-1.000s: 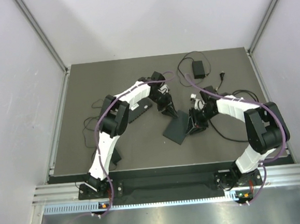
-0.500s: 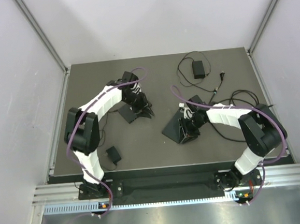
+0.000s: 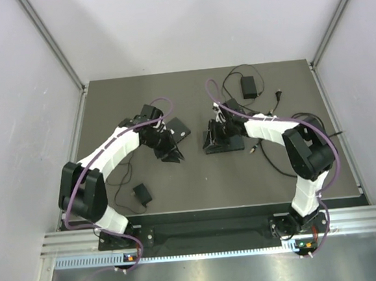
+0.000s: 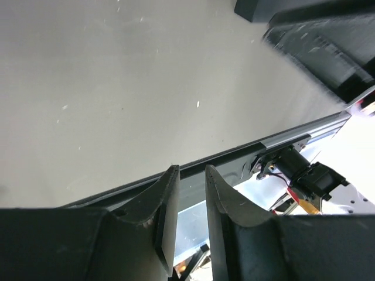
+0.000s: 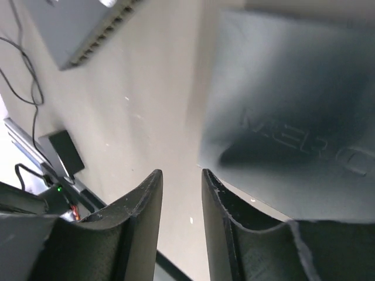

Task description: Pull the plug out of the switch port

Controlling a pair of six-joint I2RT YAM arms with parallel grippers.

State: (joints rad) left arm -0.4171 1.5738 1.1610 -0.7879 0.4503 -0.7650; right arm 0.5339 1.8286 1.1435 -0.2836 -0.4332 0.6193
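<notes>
1. Toward the middle of the surface (image 3: 107, 108) lies the switch (image 3: 177, 129), just beyond my left gripper (image 3: 171, 153) and left of my right gripper (image 3: 215, 133).
2. From my right wrist the switch (image 5: 76, 29) shows as a grey box with a row of ports along one edge. I cannot tell whether a plug sits in any of them.
3. My right gripper (image 5: 180, 175) is narrow, with nothing between its fingers. It hangs over bare surface at the edge of a dark slab (image 5: 293, 117) with raised letters. I cannot tell whether it touches the slab.
4. From above, the slab (image 3: 227, 144) lies flat, close to the switch.
5. My left gripper (image 4: 190, 172) is also narrow and holds nothing. It points across bare surface toward the near edge.
6. A cable end (image 3: 251, 150) rests just right of the slab. I cannot tell if it is the plug.
7. One adapter (image 3: 249, 87) sits near the far edge, and a small adapter (image 3: 141, 194) sits near the front, by my left arm.
</notes>
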